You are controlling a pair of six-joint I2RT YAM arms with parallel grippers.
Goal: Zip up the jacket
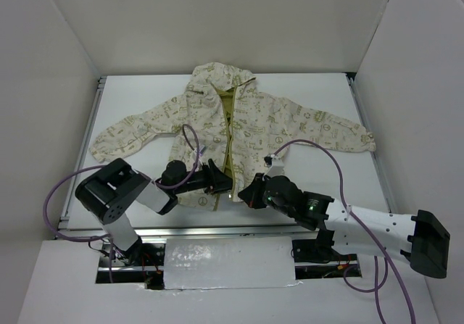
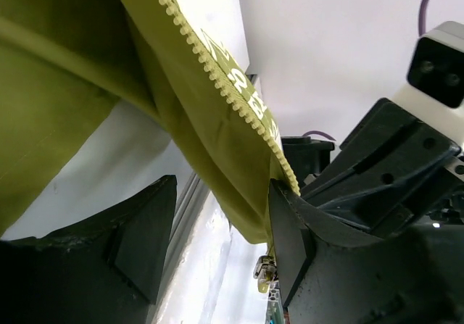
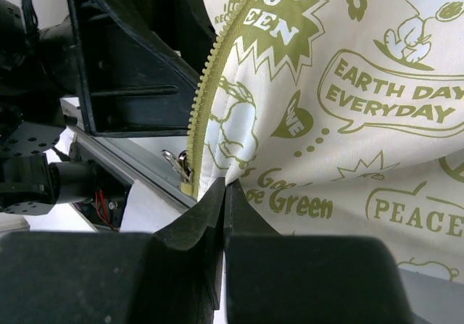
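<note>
Near edge, my two pincers: right pincer [image 1: 245, 192] is clenched on the hem of the one jacket [image 1: 255, 125] beside its zipper [image 3: 204, 98]; left pincer [image 1: 224, 186] is released, zipper-edge fabric between its jaws. The jacket lies spread on the one white table [image 1: 322, 92], hood at the far side, with white walls [image 1: 217, 19] around.

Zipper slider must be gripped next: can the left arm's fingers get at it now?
Probably yes. The left fingers stand open around the zipper edge, and the zipper slider hangs uncovered beside one of them. The right fingers pinch the jacket alongside, not over it.
</note>
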